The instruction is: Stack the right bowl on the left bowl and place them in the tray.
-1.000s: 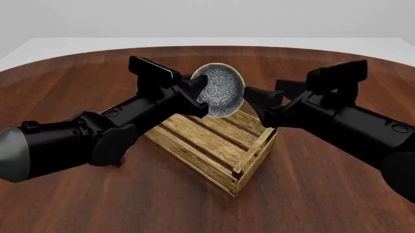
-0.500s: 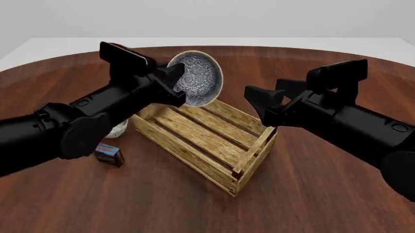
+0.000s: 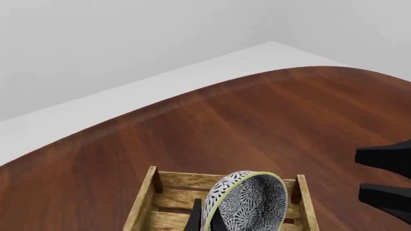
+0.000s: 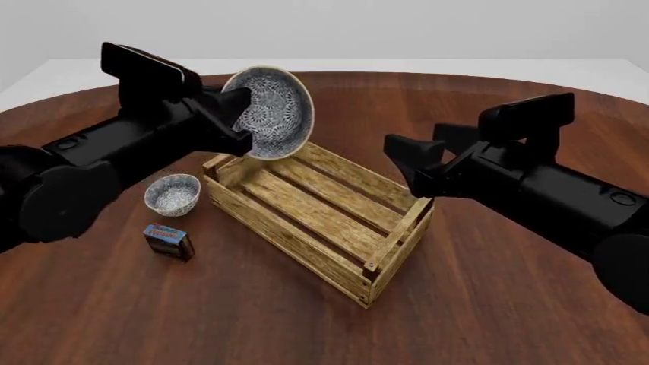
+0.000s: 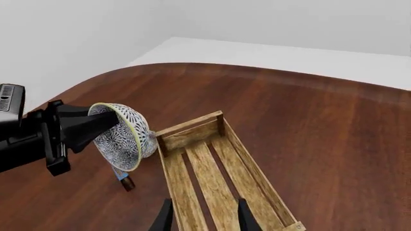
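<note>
Pinching the right bowl by its rim, steeply tipped, the left hand holds it above the tray's far-left end; a slip drops it into the slats, missing the left bowl (counter's left side, probably untouched); right hand spread, idle.

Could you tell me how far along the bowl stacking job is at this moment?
Done: the right bowl is lifted, gripped tilted in the left hand. In hand: carrying it above the tray's end. Left: set it in the left bowl on the table, then place both in the tray, which holds nothing.
</note>
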Motion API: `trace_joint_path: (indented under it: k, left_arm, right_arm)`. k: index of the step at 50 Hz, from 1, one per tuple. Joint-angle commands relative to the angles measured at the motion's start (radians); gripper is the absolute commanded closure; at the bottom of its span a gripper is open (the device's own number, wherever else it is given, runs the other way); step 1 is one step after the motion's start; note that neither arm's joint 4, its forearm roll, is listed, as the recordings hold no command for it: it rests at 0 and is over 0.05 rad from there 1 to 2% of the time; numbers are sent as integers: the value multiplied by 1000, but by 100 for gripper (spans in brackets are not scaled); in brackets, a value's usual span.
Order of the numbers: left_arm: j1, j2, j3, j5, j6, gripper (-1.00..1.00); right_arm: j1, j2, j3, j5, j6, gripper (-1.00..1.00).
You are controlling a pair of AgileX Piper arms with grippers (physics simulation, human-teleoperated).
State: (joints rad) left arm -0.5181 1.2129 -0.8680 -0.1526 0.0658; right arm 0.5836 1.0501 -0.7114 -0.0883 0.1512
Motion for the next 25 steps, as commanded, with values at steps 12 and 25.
trace_joint_path:
  k: [12,25]
  left_arm:
    - [58,-104,-70,247,63,100]
    - [107,-107,-167,403,82,100]
  right_arm:
    - [0,-4,4,1,-5,-100]
    - [6,-8,5,5,-5,-100]
